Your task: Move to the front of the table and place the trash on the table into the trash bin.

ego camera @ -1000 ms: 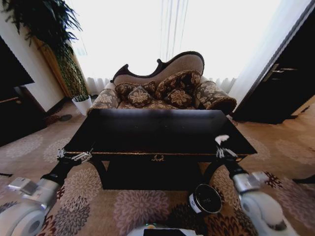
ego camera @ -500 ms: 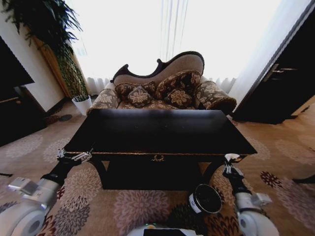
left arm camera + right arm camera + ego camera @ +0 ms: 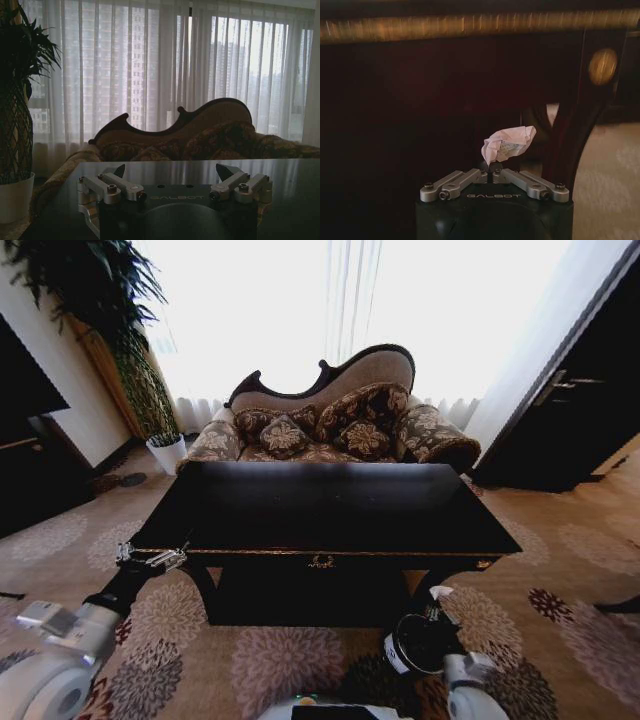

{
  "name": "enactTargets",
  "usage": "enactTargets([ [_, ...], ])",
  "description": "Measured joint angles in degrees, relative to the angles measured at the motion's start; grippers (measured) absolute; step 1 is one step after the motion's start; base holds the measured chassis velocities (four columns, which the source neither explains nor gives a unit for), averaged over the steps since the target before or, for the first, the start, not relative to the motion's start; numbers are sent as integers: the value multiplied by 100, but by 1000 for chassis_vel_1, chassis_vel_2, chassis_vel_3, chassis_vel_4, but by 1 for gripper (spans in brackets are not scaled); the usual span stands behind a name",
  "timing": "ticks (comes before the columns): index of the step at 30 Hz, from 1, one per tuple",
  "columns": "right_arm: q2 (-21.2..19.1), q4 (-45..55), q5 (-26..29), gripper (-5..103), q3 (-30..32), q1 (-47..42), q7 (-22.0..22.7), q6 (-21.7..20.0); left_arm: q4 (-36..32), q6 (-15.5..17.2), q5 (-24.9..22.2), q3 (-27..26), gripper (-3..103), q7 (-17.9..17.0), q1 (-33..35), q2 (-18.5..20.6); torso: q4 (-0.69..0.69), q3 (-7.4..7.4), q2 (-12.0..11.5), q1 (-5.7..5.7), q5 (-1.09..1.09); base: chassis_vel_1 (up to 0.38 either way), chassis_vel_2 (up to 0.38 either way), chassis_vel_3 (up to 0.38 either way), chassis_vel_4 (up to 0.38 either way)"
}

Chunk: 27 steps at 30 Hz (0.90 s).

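Right gripper (image 3: 437, 602) has dropped from the table (image 3: 330, 502) edge to just over the trash bin (image 3: 418, 644) on the carpet, jaws clamped on a crumpled white paper scrap (image 3: 507, 143). Left gripper (image 3: 172, 176) hovers at the table's front left corner, fingers (image 3: 121, 171) spread apart.

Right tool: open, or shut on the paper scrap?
Shut. In the right wrist view the right tool has its fingertips together, pinching the crumpled paper scrap.
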Motion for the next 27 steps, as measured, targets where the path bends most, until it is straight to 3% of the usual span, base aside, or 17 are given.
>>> enactTargets([
  [4, -109, -826, -268, 0, -235, 324, 81, 230, 0, 0, 0, 0, 100, 0, 0, 0, 0, 0, 0, 0, 1, 0, 0, 0, 0],
  [7, -226, -1993, -761, 0, -414, 817, 248, 699, 0, 0, 0, 0, 100, 0, 0, 0, 2, 0, 0, 0, 2, 0, 0, 0, 0],
  [11, -334, -2894, -859, 0, -510, 1159, 303, 882, 0, 0, 0, 0, 100, 0, 0, 0, 0, 0, 0, 0, 0, 0, 0, 0, 0],
  [27, -581, -4362, -543, 0, -719, 2096, 411, 449, 0, 0, 0, 0, 100, 0, 0, 0, 0, 0, 0, 0, 0, 0, 0, 0, 0],
])
